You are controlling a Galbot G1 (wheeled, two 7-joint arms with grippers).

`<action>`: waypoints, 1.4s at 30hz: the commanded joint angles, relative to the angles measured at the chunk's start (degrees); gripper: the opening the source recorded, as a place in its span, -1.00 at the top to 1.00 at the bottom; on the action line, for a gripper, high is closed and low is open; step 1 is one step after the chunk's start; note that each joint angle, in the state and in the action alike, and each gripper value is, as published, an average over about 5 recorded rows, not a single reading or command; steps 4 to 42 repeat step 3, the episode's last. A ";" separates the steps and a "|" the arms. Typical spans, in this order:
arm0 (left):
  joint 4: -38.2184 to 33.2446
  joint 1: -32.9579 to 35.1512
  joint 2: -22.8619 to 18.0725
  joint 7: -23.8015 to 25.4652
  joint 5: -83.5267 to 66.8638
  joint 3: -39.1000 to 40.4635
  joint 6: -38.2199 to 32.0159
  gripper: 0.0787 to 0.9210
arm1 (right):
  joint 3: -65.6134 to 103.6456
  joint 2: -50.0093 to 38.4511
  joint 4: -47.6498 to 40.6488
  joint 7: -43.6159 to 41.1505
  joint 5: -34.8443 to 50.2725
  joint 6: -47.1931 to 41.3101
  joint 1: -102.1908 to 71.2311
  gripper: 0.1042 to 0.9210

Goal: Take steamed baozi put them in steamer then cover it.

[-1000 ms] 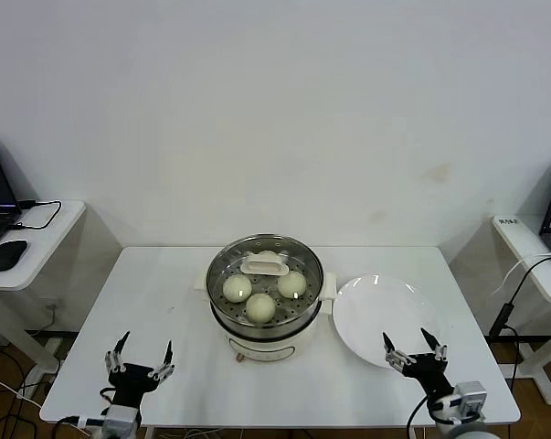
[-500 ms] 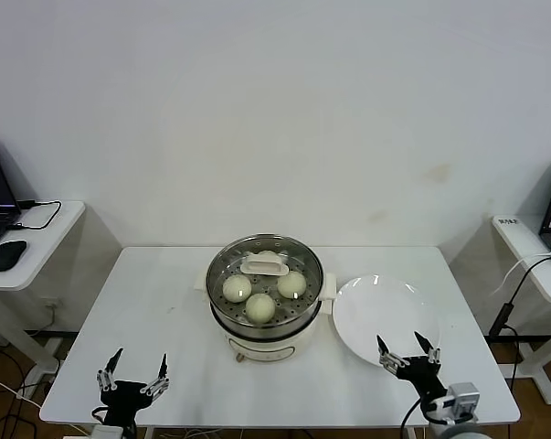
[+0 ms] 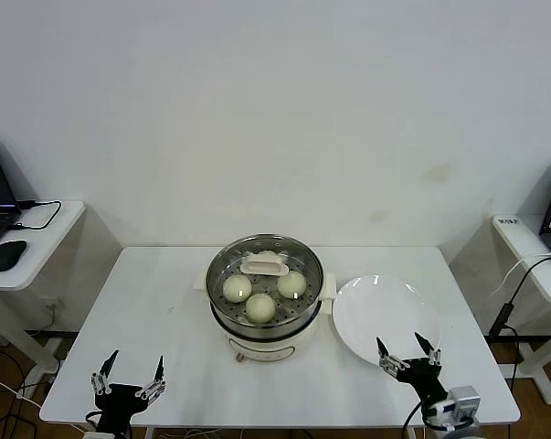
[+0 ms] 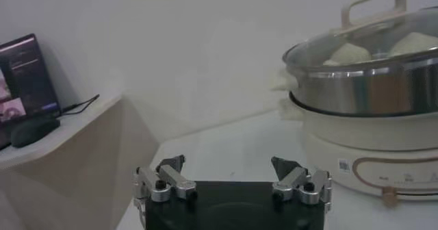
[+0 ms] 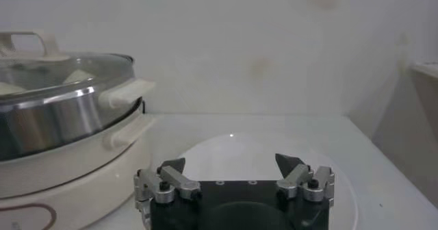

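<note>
My left gripper, jaws spread and empty, raised above the table's front edge; centre, steamer holding the steamed baozi under its glass cover; white plate; my right gripper, likewise spread, empty

Cream-white baozi under clear, metal-rimmed cover with cream handle; shiny steel steamer on cream base; white plate, white table, black grippers.
</note>
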 commanded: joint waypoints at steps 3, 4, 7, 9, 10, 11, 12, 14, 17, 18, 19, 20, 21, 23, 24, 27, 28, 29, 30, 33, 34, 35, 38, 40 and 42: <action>-0.78 0.61 -0.06 0.45 -0.42 0.07 -0.18 -0.77 | 0.45 -0.05 0.42 -0.18 -1.26 -0.28 -0.49 -0.76; -0.78 0.61 -0.06 0.45 -0.42 0.07 -0.18 -0.77 | 0.45 -0.05 0.42 -0.18 -1.26 -0.28 -0.49 -0.76; -0.78 0.61 -0.06 0.45 -0.42 0.07 -0.18 -0.77 | 0.45 -0.05 0.42 -0.18 -1.26 -0.28 -0.49 -0.76; -0.78 0.61 -0.06 0.45 -0.42 0.07 -0.18 -0.77 | 0.45 -0.05 0.42 -0.18 -1.26 -0.28 -0.49 -0.76; -0.78 0.61 -0.06 0.45 -0.42 0.07 -0.18 -0.77 | 0.45 -0.05 0.42 -0.18 -1.26 -0.28 -0.49 -0.76; -0.78 0.61 -0.06 0.45 -0.42 0.07 -0.18 -0.77 | 0.45 -0.05 0.42 -0.18 -1.26 -0.28 -0.49 -0.76; -0.78 0.61 -0.06 0.45 -0.42 0.07 -0.18 -0.77 | 0.45 -0.05 0.42 -0.18 -1.26 -0.28 -0.49 -0.76; -0.78 0.61 -0.06 0.45 -0.42 0.07 -0.18 -0.77 | 0.45 -0.05 0.42 -0.18 -1.26 -0.28 -0.49 -0.76; -0.78 0.61 -0.06 0.45 -0.42 0.07 -0.18 -0.77 | 0.45 -0.05 0.42 -0.18 -1.26 -0.28 -0.49 -0.76; -0.78 0.61 -0.06 0.45 -0.42 0.07 -0.18 -0.77 | 0.45 -0.05 0.42 -0.18 -1.26 -0.28 -0.49 -0.76; -0.78 0.61 -0.06 0.45 -0.42 0.07 -0.18 -0.77 | 0.45 -0.05 0.42 -0.18 -1.26 -0.28 -0.49 -0.76; -0.78 0.61 -0.06 0.45 -0.42 0.07 -0.18 -0.77 | 0.45 -0.05 0.42 -0.18 -1.26 -0.28 -0.49 -0.76; -0.78 0.61 -0.06 0.45 -0.42 0.07 -0.18 -0.77 | 0.45 -0.05 0.42 -0.18 -1.26 -0.28 -0.49 -0.76; -0.78 0.61 -0.06 0.45 -0.42 0.07 -0.18 -0.77 | 0.45 -0.05 0.42 -0.18 -1.26 -0.28 -0.49 -0.76; -0.78 0.61 -0.06 0.45 -0.42 0.07 -0.18 -0.77 | 0.45 -0.05 0.42 -0.18 -1.26 -0.28 -0.49 -0.76; -0.78 0.61 -0.06 0.45 -0.42 0.07 -0.18 -0.77 | 0.45 -0.05 0.42 -0.18 -1.26 -0.28 -0.49 -0.76; -0.78 0.61 -0.06 0.45 -0.42 0.07 -0.18 -0.77 | 0.45 -0.05 0.42 -0.18 -1.26 -0.28 -0.49 -0.76; -0.78 0.61 -0.06 0.45 -0.42 0.07 -0.18 -0.77 | 0.45 -0.05 0.42 -0.18 -1.26 -0.28 -0.49 -0.76; -0.78 0.61 -0.06 0.45 -0.42 0.07 -0.18 -0.77 | 0.45 -0.05 0.42 -0.18 -1.26 -0.28 -0.49 -0.76; -0.78 0.61 -0.06 0.45 -0.42 0.07 -0.18 -0.77 | 0.45 -0.05 0.42 -0.18 -1.26 -0.28 -0.49 -0.76; -0.78 0.61 -0.06 0.45 -0.42 0.07 -0.18 -0.77 | 0.45 -0.05 0.42 -0.18 -1.26 -0.28 -0.49 -0.76; -0.78 0.61 -0.06 0.45 -0.42 0.07 -0.18 -0.77 | 0.45 -0.05 0.42 -0.18 -1.26 -0.28 -0.49 -0.76; -0.78 0.61 -0.06 0.45 -0.42 0.07 -0.18 -0.77 | 0.45 -0.05 0.42 -0.18 -1.26 -0.28 -0.49 -0.76; -0.78 0.61 -0.06 0.45 -0.42 0.07 -0.18 -0.77 | 0.45 -0.05 0.42 -0.18 -1.26 -0.28 -0.49 -0.76; -0.78 0.61 -0.06 0.45 -0.42 0.07 -0.18 -0.77 | 0.45 -0.05 0.42 -0.18 -1.26 -0.28 -0.49 -0.76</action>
